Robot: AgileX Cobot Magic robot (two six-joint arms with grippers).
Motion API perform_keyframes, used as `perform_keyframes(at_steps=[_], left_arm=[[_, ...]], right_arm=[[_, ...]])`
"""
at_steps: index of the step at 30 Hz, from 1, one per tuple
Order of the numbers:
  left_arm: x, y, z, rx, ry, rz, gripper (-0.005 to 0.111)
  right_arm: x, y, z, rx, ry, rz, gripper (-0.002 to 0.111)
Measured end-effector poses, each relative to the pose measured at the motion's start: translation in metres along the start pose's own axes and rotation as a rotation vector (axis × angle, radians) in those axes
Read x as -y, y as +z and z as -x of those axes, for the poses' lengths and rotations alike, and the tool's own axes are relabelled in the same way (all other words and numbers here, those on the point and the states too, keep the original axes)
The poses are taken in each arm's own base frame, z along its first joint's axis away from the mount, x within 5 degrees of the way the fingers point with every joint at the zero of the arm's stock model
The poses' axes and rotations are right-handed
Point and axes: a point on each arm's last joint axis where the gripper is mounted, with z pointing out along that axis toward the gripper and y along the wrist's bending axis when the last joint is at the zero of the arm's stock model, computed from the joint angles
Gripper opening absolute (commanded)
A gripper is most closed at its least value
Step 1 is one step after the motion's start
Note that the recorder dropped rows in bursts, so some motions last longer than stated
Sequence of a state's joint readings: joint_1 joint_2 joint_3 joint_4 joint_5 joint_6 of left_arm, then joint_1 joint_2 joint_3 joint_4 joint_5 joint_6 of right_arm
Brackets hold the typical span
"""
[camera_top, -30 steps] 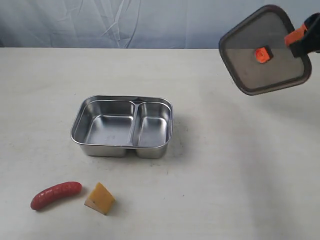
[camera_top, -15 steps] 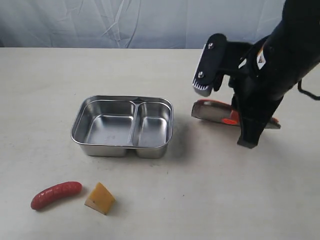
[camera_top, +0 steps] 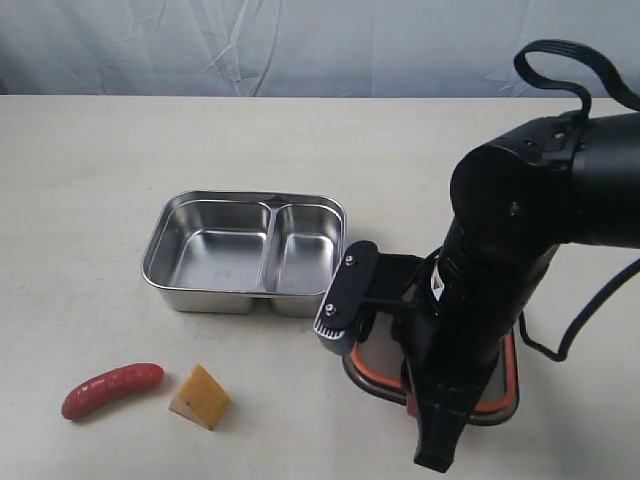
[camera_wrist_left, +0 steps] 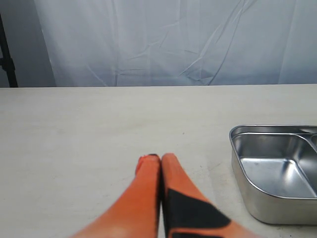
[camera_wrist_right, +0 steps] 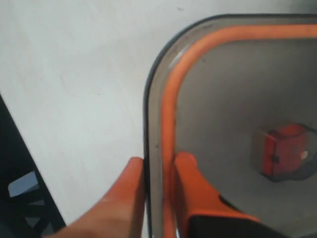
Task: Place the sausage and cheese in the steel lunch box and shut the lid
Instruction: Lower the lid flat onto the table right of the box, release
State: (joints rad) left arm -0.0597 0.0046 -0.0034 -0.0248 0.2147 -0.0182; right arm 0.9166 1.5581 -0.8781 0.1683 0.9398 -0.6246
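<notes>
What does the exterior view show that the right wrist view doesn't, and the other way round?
Only the exterior view shows the sausage, the cheese, the empty steel lunch box and the big black arm. Only the right wrist view shows the right gripper pinching the lid at its edge, one finger on either side, and the orange centre valve. Both show the lid with its orange seal, and the pale table.

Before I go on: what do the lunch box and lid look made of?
The lunch box: apparently polished stainless steel, mirror-bright with reflections on its walls. The lid: probably smoky translucent plastic, dark yet see-through. Its orange rim seal looks like rubber or silicone; cannot confirm.
</notes>
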Motion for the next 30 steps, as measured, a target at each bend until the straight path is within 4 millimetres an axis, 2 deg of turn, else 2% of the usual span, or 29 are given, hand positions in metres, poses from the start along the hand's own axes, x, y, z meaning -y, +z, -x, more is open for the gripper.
perform_keyframes(at_steps=[2,4,11,13,14,16,20,24,25,28,30], left_arm=[[0.0,0.0,0.0,0.0,0.002,0.0,0.0],[0.0,0.0,0.0,0.0,0.002,0.0,0.0],[0.0,0.0,0.0,0.0,0.002,0.0,0.0],[0.0,0.0,0.0,0.0,0.002,0.0,0.0],[0.0,0.0,0.0,0.0,0.002,0.0,0.0],[0.0,0.0,0.0,0.0,0.004,0.001,0.0],[0.0,0.0,0.0,0.0,0.004,0.001,0.0],[-0.001,0.0,0.006,0.068,0.048,0.008,0.0],[0.0,-0.001,0.011,0.118,-0.001,-0.001,0.0],[-0.002,-0.004,0.026,0.291,-0.456,-0.045,0.0],[-0.003,-0.004,0.027,0.303,-0.582,-0.053,0.0]], right_arm=[[0.0,0.002,0.001,0.003,0.006,0.01,0.035],[0.0,0.002,0.002,0.01,0.009,0.009,0.043],[0.001,0.003,0.004,0.032,0.012,-0.004,0.043],[0.001,0.001,0.004,0.039,0.028,-0.007,0.037],[0.001,-0.002,0.004,0.049,0.041,-0.013,0.022],[0.0,-0.012,0.005,0.111,0.087,-0.047,0.0],[-0.009,-0.048,0.0,0.268,0.145,-0.117,0.0],[-0.017,-0.072,-0.009,0.357,0.189,-0.146,0.0],[-0.019,-0.075,-0.011,0.373,0.197,-0.15,0.0],[-0.024,-0.088,-0.016,0.424,0.217,-0.162,0.0],[-0.026,-0.091,-0.018,0.438,0.218,-0.167,0.0]])
